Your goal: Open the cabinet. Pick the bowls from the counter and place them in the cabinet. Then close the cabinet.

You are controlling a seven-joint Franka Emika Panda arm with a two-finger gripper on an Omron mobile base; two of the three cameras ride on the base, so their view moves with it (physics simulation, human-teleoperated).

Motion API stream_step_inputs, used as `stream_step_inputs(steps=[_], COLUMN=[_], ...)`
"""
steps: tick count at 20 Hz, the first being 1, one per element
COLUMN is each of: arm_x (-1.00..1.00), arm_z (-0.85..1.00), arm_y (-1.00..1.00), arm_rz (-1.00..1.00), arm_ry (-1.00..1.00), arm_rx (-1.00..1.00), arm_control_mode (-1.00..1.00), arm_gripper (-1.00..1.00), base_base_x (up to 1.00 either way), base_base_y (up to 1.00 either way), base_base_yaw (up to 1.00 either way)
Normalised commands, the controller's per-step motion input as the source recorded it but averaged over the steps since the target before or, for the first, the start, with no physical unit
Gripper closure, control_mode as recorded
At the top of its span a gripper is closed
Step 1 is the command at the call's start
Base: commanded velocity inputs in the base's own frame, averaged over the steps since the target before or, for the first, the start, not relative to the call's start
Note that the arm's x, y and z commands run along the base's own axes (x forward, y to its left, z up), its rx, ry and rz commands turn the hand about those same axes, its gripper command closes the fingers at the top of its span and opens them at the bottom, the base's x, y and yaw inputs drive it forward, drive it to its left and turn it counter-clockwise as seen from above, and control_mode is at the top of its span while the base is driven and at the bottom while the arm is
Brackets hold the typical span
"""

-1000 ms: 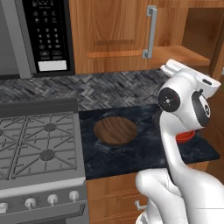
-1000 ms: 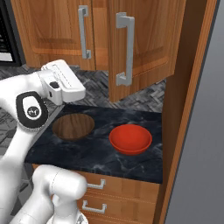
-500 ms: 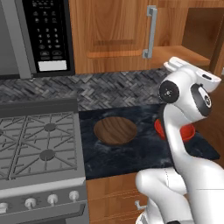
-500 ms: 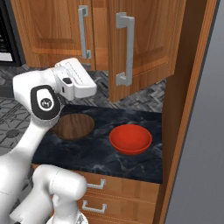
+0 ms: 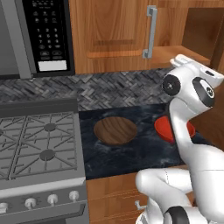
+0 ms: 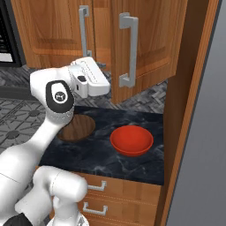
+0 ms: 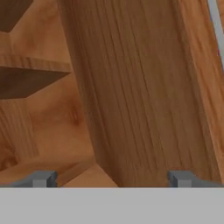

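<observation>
Hand view: the gripper [image 7: 113, 178] has its fingertips [image 7: 43, 178] spread wide apart, nothing between them, right up against the edge of a wooden door with the shelf [image 7: 30, 65] at ten o'clock. Right base view: the red bowl [image 6: 131, 140] sits on the counter [image 6: 106, 156], the wooden bowl [image 6: 78, 128] at its nine o'clock, partly behind the arm. Beyond them, at twelve o'clock, hangs the cabinet [image 6: 57, 31], its right door [image 6: 148, 39] swung partly open, the hand raised beside it.
</observation>
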Motion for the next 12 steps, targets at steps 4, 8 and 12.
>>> stream_step_inputs(steps=[4,8,12], arm_x=[0.12,0.02,0.0], arm_z=[-0.07,-0.01,-0.05], arm_y=[-0.38,-0.72,-0.87], arm_rz=[-0.07,-0.11,-0.15], arm_ry=[0.0,0.01,0.02], arm_rx=[0.0,0.0,0.0], arm_control_mode=[-1.0,-1.0,-1.0], arm_gripper=[-1.0,-1.0,-1.0], base_base_x=[0.0,0.0,0.0], base_base_y=[0.0,0.0,0.0], base_base_yaw=[0.0,0.0,0.0])
